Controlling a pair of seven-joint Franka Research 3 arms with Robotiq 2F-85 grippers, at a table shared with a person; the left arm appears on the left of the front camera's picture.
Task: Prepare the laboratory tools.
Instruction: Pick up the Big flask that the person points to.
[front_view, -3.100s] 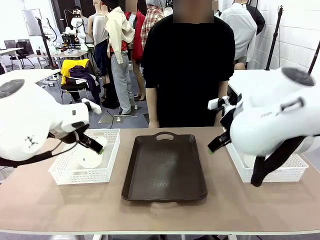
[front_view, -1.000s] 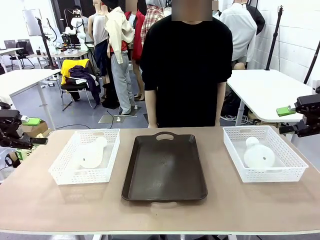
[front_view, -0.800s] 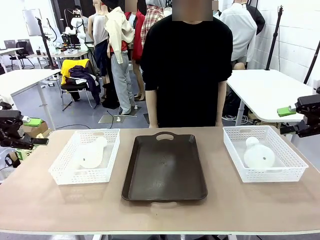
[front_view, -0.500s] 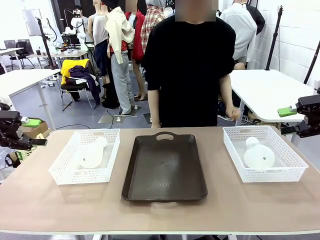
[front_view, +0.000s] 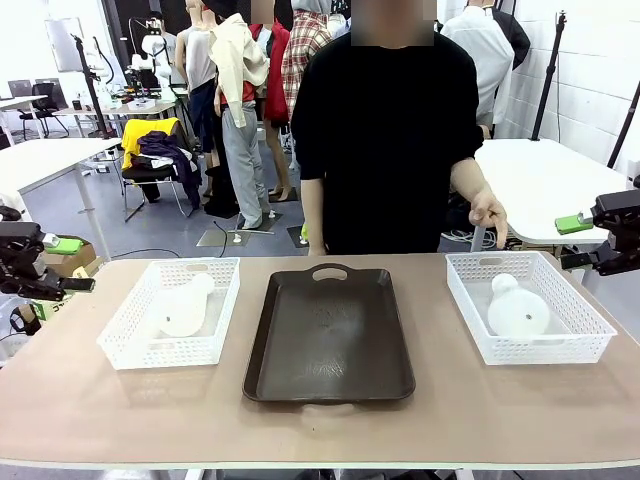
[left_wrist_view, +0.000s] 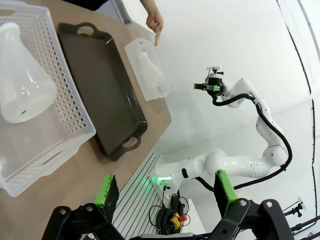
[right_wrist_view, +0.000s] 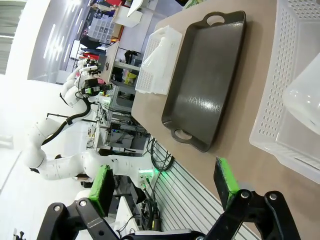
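One translucent white flask (front_view: 180, 308) lies on its side in the left mesh basket (front_view: 130, 352); the left wrist view shows this flask (left_wrist_view: 22, 85) close by. A second flask (front_view: 516, 308) lies in the right basket (front_view: 590, 345), with the edge of that flask (right_wrist_view: 306, 102) in the right wrist view. My left gripper (front_view: 45, 265) hangs open off the table's left end, and in its own view the left gripper (left_wrist_view: 165, 192) holds nothing. My right gripper (front_view: 590, 243) is open beyond the right end; in its wrist view the right gripper (right_wrist_view: 162, 187) is bare too.
A dark brown tray (front_view: 330, 335) lies in the middle of the table, between the baskets. A person in black stands at the far side, one hand (front_view: 488, 215) held just above the right basket's far left corner.
The person's hand has come forward and out toward the right basket. Both arms, seen low over the baskets in the oldest frame, have since moved up and back off the table ends.
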